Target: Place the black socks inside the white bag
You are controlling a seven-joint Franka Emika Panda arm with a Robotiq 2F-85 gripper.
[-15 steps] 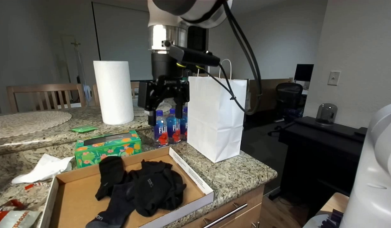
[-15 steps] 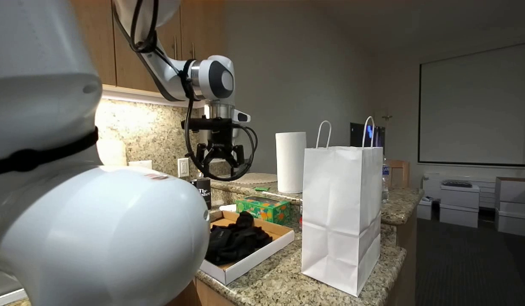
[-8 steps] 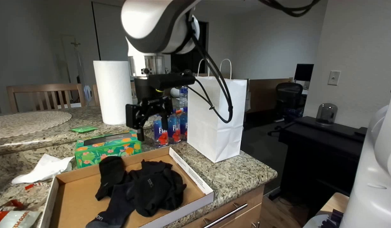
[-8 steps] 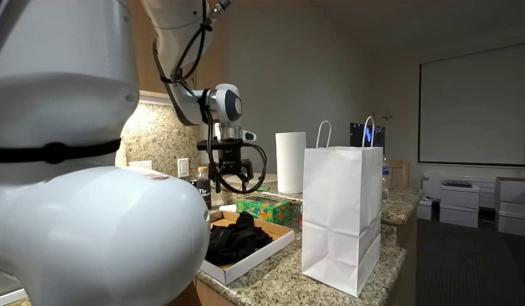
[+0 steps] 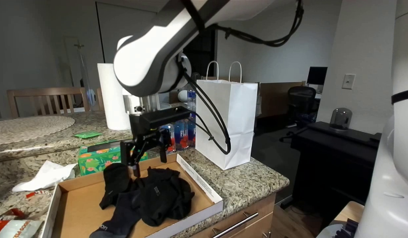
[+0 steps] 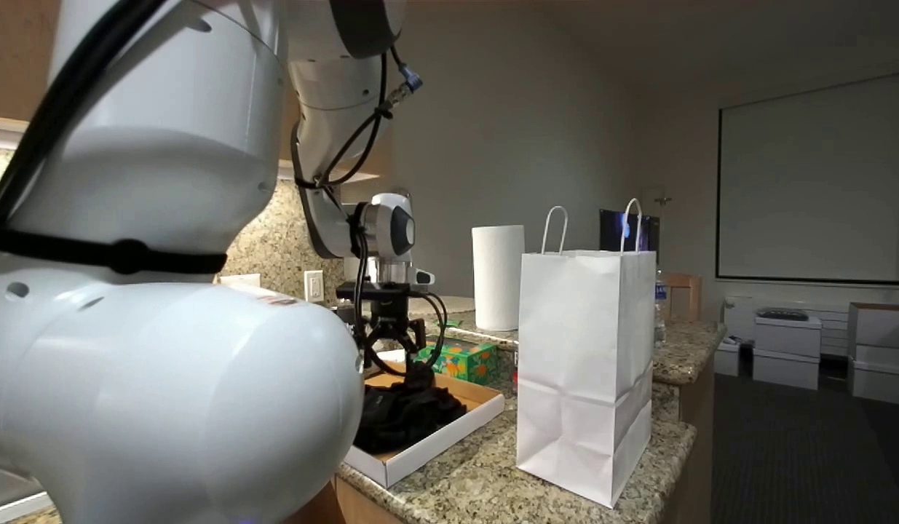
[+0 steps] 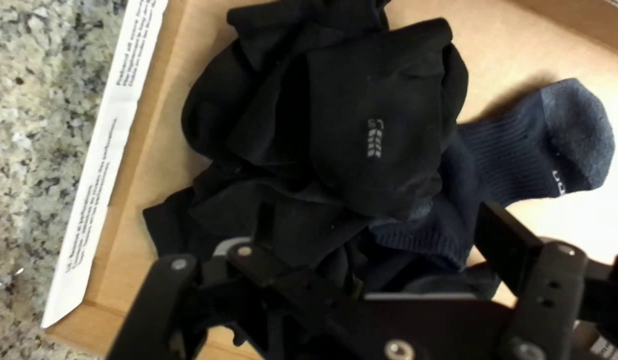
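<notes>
Hovering over the socks, I'm holding my gripper wide, presumably to straddle a fold; the bag is standing upright, likely for filling.

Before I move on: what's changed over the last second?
In both exterior views, the gripper came down toward the black socks, jaws still apart; nothing taken hold of or let go. They, the cardboard tray and the white bag stayed put.
</notes>
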